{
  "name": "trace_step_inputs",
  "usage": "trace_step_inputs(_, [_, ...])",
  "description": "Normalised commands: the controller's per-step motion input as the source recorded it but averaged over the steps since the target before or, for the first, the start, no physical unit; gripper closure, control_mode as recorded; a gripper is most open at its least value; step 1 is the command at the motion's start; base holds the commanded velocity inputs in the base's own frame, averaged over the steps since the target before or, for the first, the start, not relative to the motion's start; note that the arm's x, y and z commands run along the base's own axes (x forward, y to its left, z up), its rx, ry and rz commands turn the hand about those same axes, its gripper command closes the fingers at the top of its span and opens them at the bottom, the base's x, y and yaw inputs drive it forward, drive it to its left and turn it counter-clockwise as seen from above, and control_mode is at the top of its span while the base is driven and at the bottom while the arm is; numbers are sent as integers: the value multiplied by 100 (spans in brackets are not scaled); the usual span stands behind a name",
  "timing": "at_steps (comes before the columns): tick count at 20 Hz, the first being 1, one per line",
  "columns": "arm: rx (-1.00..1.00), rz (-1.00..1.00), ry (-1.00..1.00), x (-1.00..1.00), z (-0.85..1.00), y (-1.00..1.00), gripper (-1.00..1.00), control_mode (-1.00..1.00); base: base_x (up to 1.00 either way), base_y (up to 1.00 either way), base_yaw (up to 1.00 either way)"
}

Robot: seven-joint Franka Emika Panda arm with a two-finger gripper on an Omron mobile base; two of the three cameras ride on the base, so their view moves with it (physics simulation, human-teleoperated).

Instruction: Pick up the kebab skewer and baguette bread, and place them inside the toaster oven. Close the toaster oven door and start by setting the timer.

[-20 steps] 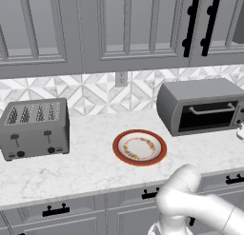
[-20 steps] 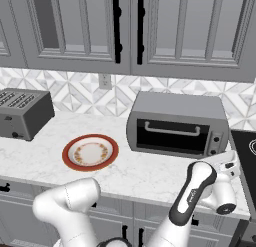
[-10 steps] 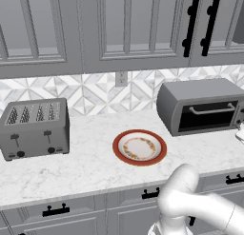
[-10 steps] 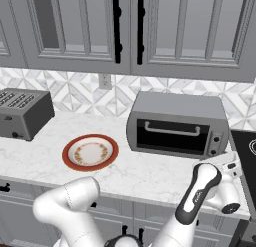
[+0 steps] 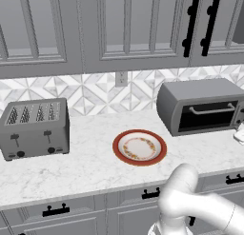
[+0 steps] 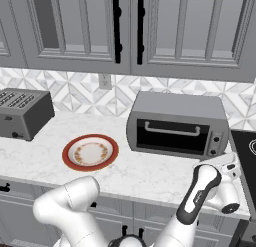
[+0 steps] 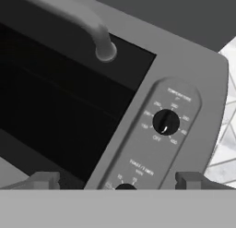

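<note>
The toaster oven (image 5: pixel 200 105) (image 6: pixel 177 126) stands on the counter at the right. The toaster oven door (image 7: pixel 55 98) is shut, its silver bar handle (image 7: pixel 92 24) running across the top. My gripper (image 7: pixel 119 181) is open and empty, close in front of the oven's control panel at its right end. A black temperature knob (image 7: pixel 166 122) sits just above and ahead of it. The timer knob (image 7: pixel 125 187) peeks up between the fingertips (image 7: pixel 44 180). My wrist (image 6: pixel 222 188) hovers off the oven's front right corner. The kebab skewer and baguette bread are out of view.
A red-rimmed plate (image 5: pixel 139 147) (image 6: pixel 90 152) lies bare on the marble counter left of the oven. A grey four-slot toaster (image 5: pixel 34 129) (image 6: pixel 22 113) stands at the far left. A black cooktop (image 6: pixel 246 146) borders the oven's right. Wall cabinets hang above.
The arm has shifted only slightly in front of the toaster oven. The jaws stay open and nothing on the counter has moved.
</note>
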Motion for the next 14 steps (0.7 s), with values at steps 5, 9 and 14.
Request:
trace_step_inputs(5, [0,0,0,18,-12,-3,-100,-100,0,0,0])
trace_step_inputs(9, [0,0,0,21,-24,-10,-100,-100,0,0,0])
trace_step_inputs(14, [0,0,0,23,-10,-13,-100,-100,0,0,0])
